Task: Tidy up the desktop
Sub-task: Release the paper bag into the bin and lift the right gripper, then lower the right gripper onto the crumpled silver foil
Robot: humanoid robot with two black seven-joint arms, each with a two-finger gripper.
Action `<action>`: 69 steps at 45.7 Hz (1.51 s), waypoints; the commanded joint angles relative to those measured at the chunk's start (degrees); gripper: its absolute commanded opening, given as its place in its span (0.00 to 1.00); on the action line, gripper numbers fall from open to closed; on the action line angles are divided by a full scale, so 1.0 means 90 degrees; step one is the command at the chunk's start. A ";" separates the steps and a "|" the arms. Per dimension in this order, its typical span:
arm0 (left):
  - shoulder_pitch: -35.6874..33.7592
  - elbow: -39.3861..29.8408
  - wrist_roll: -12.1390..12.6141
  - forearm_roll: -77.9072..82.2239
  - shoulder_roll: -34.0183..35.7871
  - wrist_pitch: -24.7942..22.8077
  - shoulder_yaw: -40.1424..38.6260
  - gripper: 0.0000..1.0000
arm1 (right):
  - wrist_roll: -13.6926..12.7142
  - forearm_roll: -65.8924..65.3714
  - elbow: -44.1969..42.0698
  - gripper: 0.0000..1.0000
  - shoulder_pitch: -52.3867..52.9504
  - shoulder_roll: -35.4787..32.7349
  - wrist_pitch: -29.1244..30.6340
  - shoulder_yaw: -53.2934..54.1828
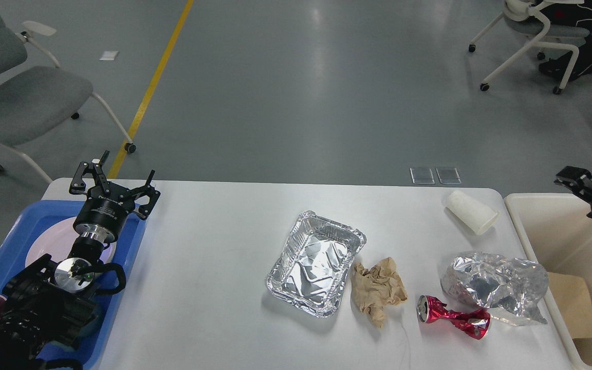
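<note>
Nearest the camera, on the desktop (214, 288), lies the crushed red can (452, 317), which I take as my landmark; its long axis runs left to right, tilted slightly down toward the right. Just behind and right of the can sits a crumpled clear-and-silver wrapper (496, 288), touching or nearly touching it. Left of the can lies a crumpled brown paper (378, 290), and left of that, beside it, an empty foil tray (316, 262) with its long axis running near to far. Well behind the can, a white paper cup (472, 211) lies on its side.

I see my right gripper (573, 180) far right of the can, above the cream bin (548, 241); I cannot tell how far it is open. My left gripper (113, 180) hangs well left of the can, above the blue tray (126, 257), fingers spread, holding nothing.

I judge the right arm nearer to the can; it must reach left and toward me.
</note>
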 commanded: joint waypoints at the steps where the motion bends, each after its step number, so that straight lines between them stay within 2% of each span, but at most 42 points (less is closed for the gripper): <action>1: 0.0000 -0.0004 0.0000 0.0000 0.0000 0.0000 0.0005 0.96 | 0.0000 0.0042 0.0051 1.00 0.0755 0.0751 0.0851 -0.0790; 6: 0.0000 -0.0004 0.0000 0.0000 0.0000 0.0000 -0.0004 0.96 | 0.0010 0.0042 0.0216 1.00 0.1331 0.1103 0.1974 -0.0840; 8: 0.0000 -0.0004 0.0000 0.0000 0.0000 0.0000 -0.0004 0.96 | 0.0010 0.0052 0.0662 1.00 0.1846 0.1200 0.2598 -0.0791; 9: 0.0000 0.0006 0.0000 0.0000 0.0000 0.0000 -0.0004 0.96 | 0.0010 0.0052 0.0830 1.00 0.1995 0.1220 0.2708 -0.0791; 17: 0.0000 -0.0004 0.0000 0.0000 0.0000 0.0000 -0.0004 0.96 | 0.0010 0.0052 0.2129 1.00 0.3040 0.1386 0.3090 -0.0859; 25: 0.0000 -0.0004 0.0000 0.0000 0.0000 0.0000 -0.0004 0.96 | 0.0010 0.0042 0.3028 1.00 0.4221 0.1571 0.3450 -0.1093; 41: 0.0000 0.0006 0.0000 0.0000 0.0000 0.0000 -0.0004 0.96 | 0.0010 0.0023 0.3918 1.00 0.5658 0.3319 0.4535 -0.2373; 48: 0.0000 -0.0004 0.0000 0.0000 0.0000 0.0000 -0.0004 0.96 | 0.0010 -0.0046 0.3782 1.00 0.5308 0.3359 0.4438 -0.2334; 57: 0.0000 0.0006 0.0000 0.0000 0.0000 0.0000 0.0005 0.96 | 0.0000 -0.0056 0.2835 1.00 0.3571 0.2822 0.4204 -0.2304; 69: 0.0000 -0.0004 0.0000 0.0000 0.0000 0.0000 -0.0004 0.96 | 0.0000 -0.0046 0.1828 1.00 0.1431 0.2558 0.3228 -0.2168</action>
